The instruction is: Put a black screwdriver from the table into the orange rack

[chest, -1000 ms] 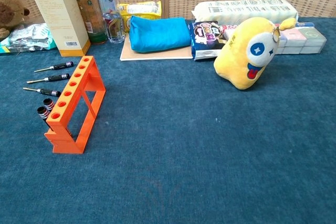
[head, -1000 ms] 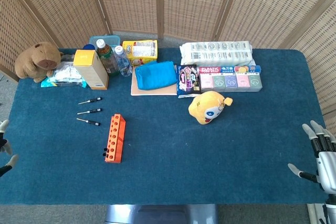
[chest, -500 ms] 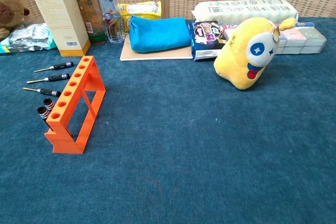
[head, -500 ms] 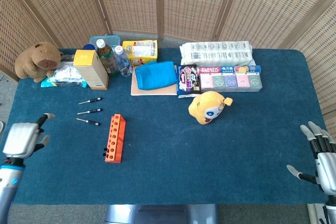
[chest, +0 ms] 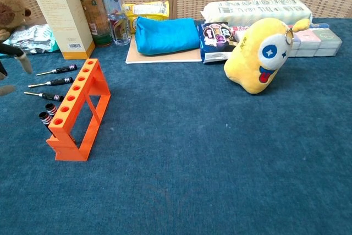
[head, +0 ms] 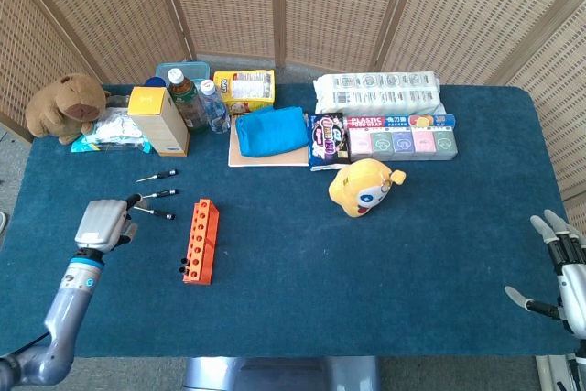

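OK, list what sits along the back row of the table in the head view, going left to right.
Brown plush → yellow box → blue pouch → dark snack bag → pastel box set.

A soft yellow toy (head: 363, 187) sits near the middle of the blue table (head: 385, 281). At its 12 o'clock is a row of pastel boxes (head: 403, 140). At 10 o'clock lies a blue pouch (head: 271, 131). A brown furry toy (head: 62, 107) sits far off at 9 o'clock, near a tall yellow box (head: 159, 121).
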